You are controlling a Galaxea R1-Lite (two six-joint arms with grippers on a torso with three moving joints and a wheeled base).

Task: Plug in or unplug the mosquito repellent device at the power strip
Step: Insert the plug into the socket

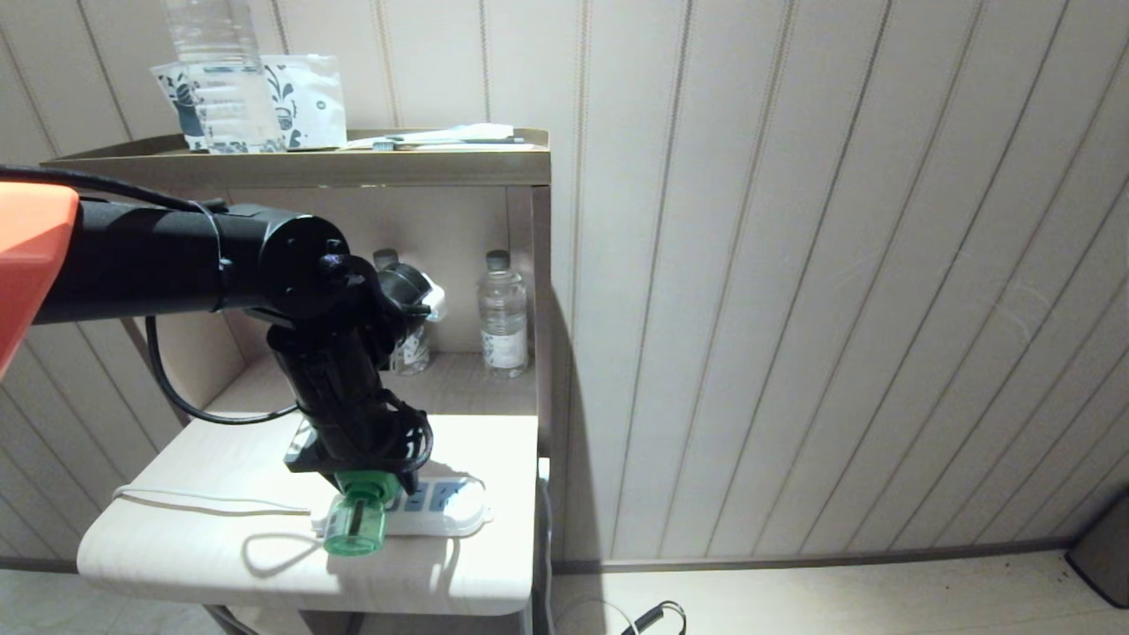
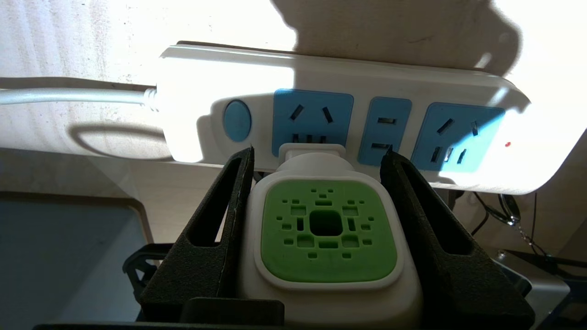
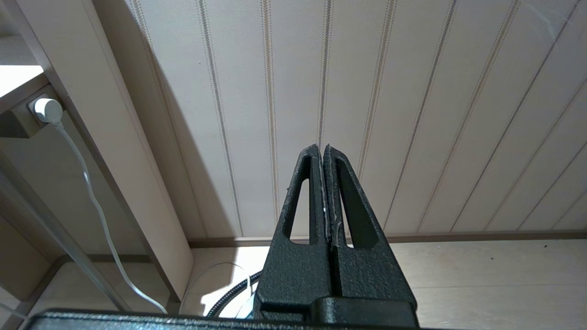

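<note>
My left gripper (image 1: 362, 483) reaches down over the near end of the pale side table (image 1: 159, 551), shut on the mosquito repellent device (image 2: 328, 229). Its black fingers (image 2: 220, 220) press the sides of the white cap with the green square centre. The translucent green bottle (image 1: 355, 527) sticks out toward me below the gripper. The device's white plug end sits against the lower edge of the first blue socket on the white power strip (image 2: 321, 73). I cannot tell whether the pins are in. My right gripper (image 3: 321, 147) hangs shut and empty, facing the panelled wall.
The strip's thin white cord (image 1: 203, 503) runs left across the table. Two clear water bottles (image 1: 504, 313) stand in the shelf recess behind. Packets (image 1: 300, 101) and another bottle sit on the top shelf. A wall plug (image 3: 46, 110) with a cord hangs beside the unit.
</note>
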